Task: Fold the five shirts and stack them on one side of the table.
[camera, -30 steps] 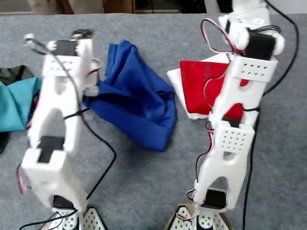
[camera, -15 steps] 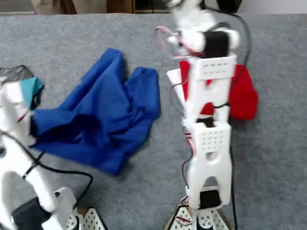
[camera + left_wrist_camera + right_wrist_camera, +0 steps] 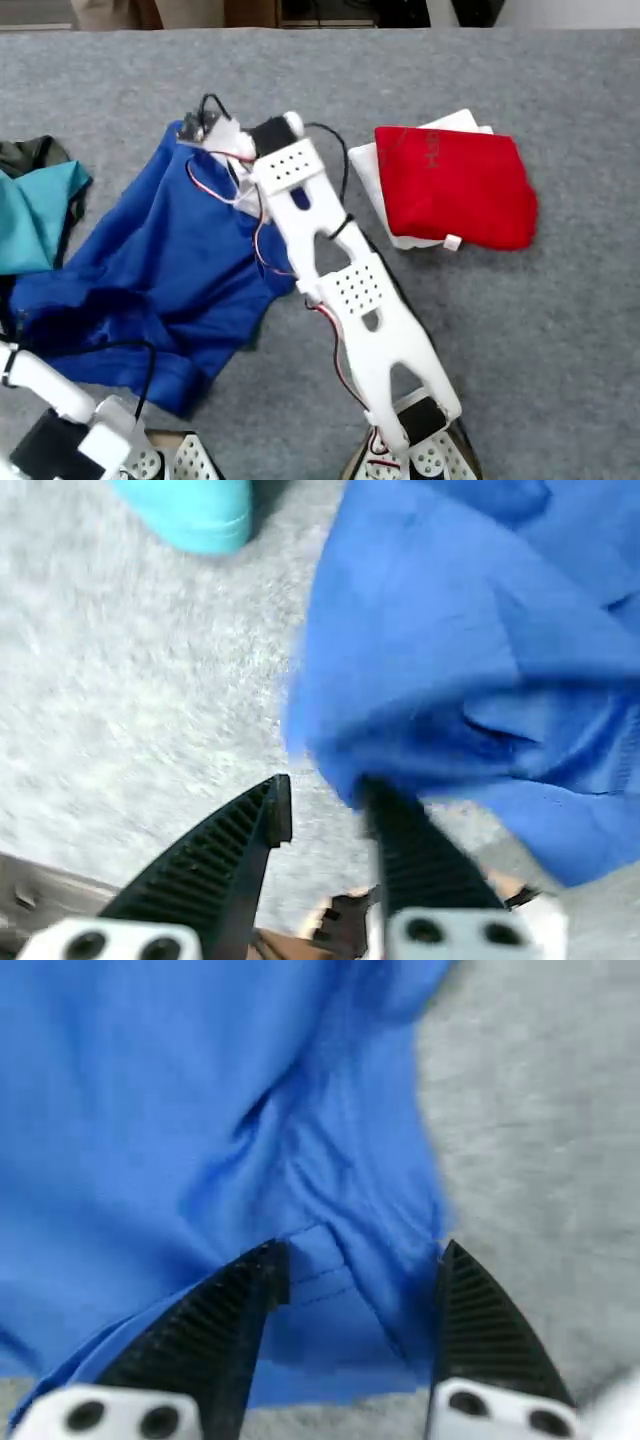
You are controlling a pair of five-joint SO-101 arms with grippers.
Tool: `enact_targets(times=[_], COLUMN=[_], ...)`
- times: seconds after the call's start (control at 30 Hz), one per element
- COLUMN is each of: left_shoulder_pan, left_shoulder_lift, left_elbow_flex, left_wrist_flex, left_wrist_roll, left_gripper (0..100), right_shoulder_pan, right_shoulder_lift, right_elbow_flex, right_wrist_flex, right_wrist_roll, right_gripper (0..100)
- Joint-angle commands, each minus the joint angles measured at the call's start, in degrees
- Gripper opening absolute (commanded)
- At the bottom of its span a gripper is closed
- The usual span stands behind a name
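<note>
A blue shirt (image 3: 170,270) lies loosely spread on the grey table, left of centre. My right gripper (image 3: 207,130) is stretched across to the shirt's far edge. In the right wrist view it (image 3: 355,1260) stands open just above the blue cloth (image 3: 200,1110). My left arm (image 3: 50,400) is drawn back at the front left corner. My left gripper (image 3: 325,800) is open, with the blue shirt's edge (image 3: 450,680) against one fingertip (image 3: 380,800). A folded red shirt (image 3: 455,185) rests on a folded white one (image 3: 375,185) at the right.
A teal shirt (image 3: 35,215) and a dark green one (image 3: 25,155) lie bunched at the table's left edge. The teal cloth (image 3: 195,510) also shows beyond the left gripper. Bare grey table (image 3: 540,330) lies in front of the red shirt.
The right arm swung left from over the red shirt to the blue shirt's far edge. The left arm pulled back to the front left, and the blue shirt was dragged that way and spread out.
</note>
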Motion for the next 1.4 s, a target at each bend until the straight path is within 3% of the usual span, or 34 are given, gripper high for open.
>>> enact_targets(times=[0.0,0.13,0.27,0.5,1.03,1.37], left_shoulder_pan=[-0.18,-0.18,0.44,6.15,20.84,22.15], left_shoulder_lift=[0.4,0.4,1.01,1.01,1.01,1.01], left_elbow_flex=[-0.97,-3.6,-7.47,-8.09,-1.23,1.23], left_wrist_flex=[-0.44,-0.44,-0.53,-0.44,-0.88,-2.46], left_wrist_roll=[5.98,7.47,10.29,13.98,13.98,13.98], left_gripper=[26,25,25,25,25,25], right_shoulder_pan=[0.84,2.42,4.44,9.98,21.58,21.58], right_shoulder_lift=[2.24,2.86,-0.84,-20.18,-68.44,-94.55], right_elbow_flex=[-0.92,-1.19,6.99,37.85,102.29,118.11], right_wrist_flex=[0.09,2.02,2.2,1.76,-10.99,-9.58], right_wrist_roll=[0.62,0.79,0.7,1.14,15.47,22.07], right_gripper=[18.6,0.0,0.0,0.1,0.1,0.3])
